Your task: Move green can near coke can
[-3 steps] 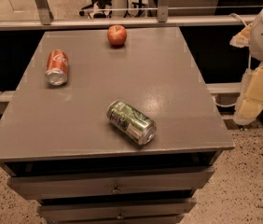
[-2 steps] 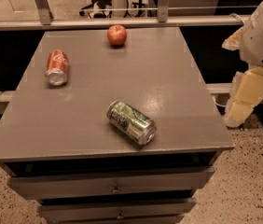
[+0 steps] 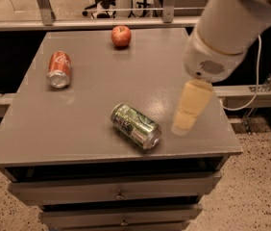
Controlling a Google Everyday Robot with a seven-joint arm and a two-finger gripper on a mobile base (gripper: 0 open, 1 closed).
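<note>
The green can (image 3: 136, 126) lies on its side near the front middle of the grey table (image 3: 92, 85), its silver end toward the front right. The coke can (image 3: 59, 69) lies on its side at the table's left, silver top toward the front. My gripper (image 3: 189, 109) hangs from the white arm at the right, its cream fingers pointing down over the table's right part. It is to the right of the green can and apart from it, holding nothing.
A red apple (image 3: 121, 36) sits at the table's back middle. Drawers (image 3: 116, 192) run below the table front. A metal rail (image 3: 126, 23) and chair legs stand behind. A white cable (image 3: 251, 81) hangs at the right.
My arm and gripper have swung in from the right edge to over the table's right part, closer to the green can. The cans and apple have not moved.
</note>
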